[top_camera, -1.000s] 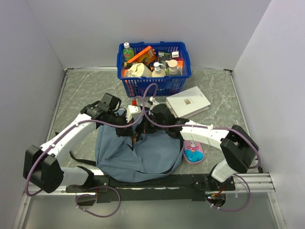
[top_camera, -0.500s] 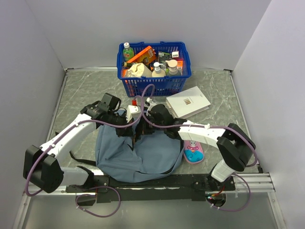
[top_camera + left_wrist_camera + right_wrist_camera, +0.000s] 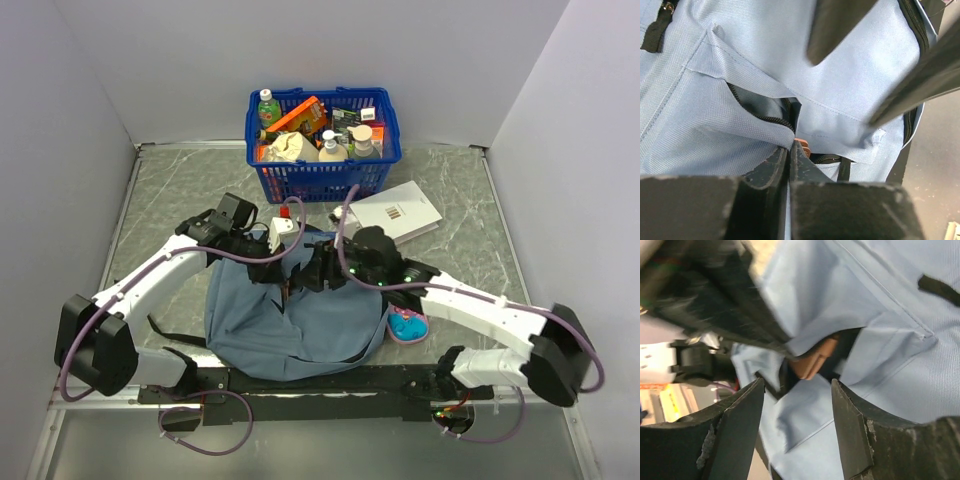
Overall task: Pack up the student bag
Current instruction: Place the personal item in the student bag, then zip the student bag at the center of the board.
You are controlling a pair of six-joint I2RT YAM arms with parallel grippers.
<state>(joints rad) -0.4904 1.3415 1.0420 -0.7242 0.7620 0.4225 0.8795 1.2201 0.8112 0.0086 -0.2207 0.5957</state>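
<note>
We see student bag (image 3: 290, 325) lying slumped at near table edge, between both arms, pocket unzipped. Left gripper (image 3: 790, 152): jaws pressed nearly together, pinching fabric lip beside zip (image 3: 760, 117). Right gripper (image 3: 796, 385): jaws wide apart, holding nothing, poised over opening where brown item (image 3: 812, 360) shows. We judge bag light, soft and floppy, collapsing under any push. Best hold is stitched zip edge, not loose panel.
</note>
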